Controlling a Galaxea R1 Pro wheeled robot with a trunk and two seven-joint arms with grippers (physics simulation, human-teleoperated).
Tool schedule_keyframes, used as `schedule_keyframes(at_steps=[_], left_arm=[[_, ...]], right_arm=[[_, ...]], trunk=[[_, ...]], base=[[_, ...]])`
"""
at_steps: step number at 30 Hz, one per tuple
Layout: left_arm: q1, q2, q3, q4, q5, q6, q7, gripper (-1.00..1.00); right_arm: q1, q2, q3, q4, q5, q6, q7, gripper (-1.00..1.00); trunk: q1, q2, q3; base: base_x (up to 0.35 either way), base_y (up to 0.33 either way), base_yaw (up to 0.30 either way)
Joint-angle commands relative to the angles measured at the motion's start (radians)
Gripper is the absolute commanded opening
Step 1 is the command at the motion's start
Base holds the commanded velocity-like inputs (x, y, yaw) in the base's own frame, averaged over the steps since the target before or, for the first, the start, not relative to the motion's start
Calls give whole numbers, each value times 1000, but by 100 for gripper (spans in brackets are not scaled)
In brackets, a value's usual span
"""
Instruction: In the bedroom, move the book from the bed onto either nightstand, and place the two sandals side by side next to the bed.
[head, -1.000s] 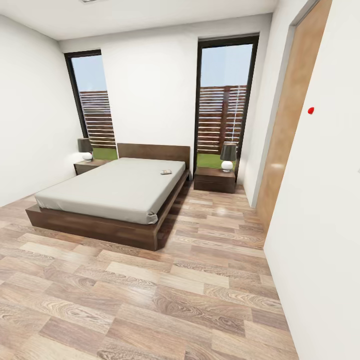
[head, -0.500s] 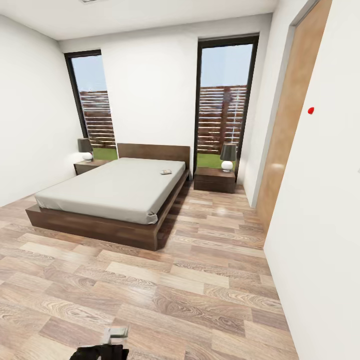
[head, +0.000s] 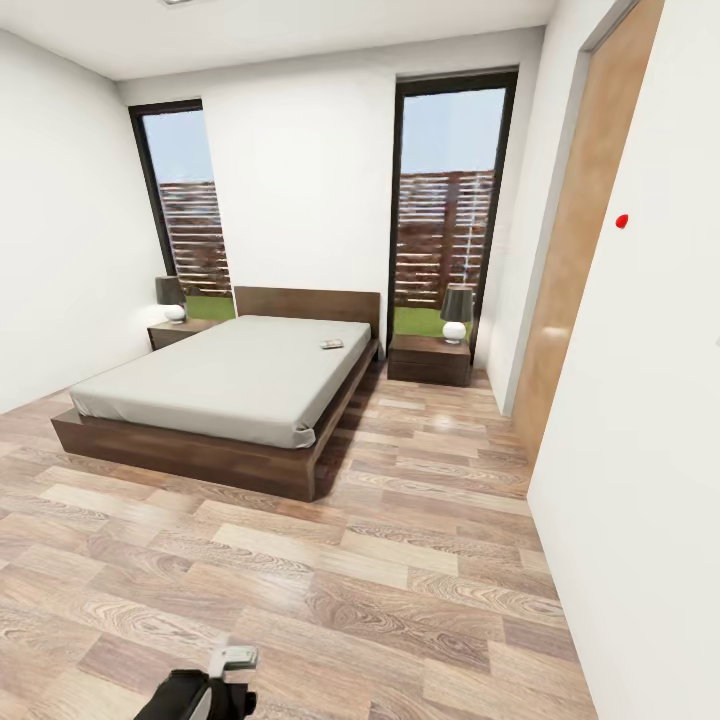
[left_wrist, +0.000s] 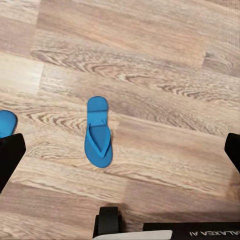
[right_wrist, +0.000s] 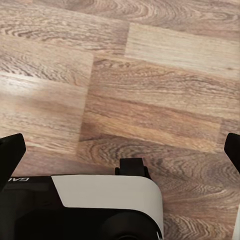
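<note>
Left wrist view: we see one blue sandal (left_wrist: 98, 132) flat on the plank floor (left_wrist: 165, 65), the second sandal (left_wrist: 6, 121) at the frame edge; left gripper (left_wrist: 120, 159) spread wide, empty. Right gripper (right_wrist: 120, 152) likewise parted. Book (head: 332, 344) sits on the bed (head: 230, 385), near the right nightstand (head: 430, 358). We judge sandal pickup comes first: descend and centre over it.

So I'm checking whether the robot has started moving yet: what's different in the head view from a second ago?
The left arm has risen into the bottom edge of the head view, a bit further than half a second ago. The view itself hasn't shifted. The bed, the book on it and both nightstands are as before.
</note>
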Motion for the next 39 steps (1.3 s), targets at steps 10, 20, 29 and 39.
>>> schedule_keyframes(at_steps=[10, 20, 29, 39], left_arm=[[-3, -2, -3, 74, 0, -85, -3, 100], [-3, -4, -4, 75, 1, -86, -3, 100], [-3, -4, -4, 75, 2, -88, -3, 100], [-3, -6, -5, 75, 2, -88, -3, 100]], right_arm=[[-1, -1, -3, 0, 0, 0, 0, 100], [-1, 0, -3, 0, 0, 0, 0, 100], [-1, -1, -3, -1, 0, -1, 5, 100], [-4, -3, -2, -464, 0, 340, 8, 100]], trunk=[[0, -1, -1], [31, -57, -26], [65, -120, -54], [103, -190, -86]], base=[[0, 0, 0], [0, 0, 0], [0, 0, 0], [0, 0, 0]])
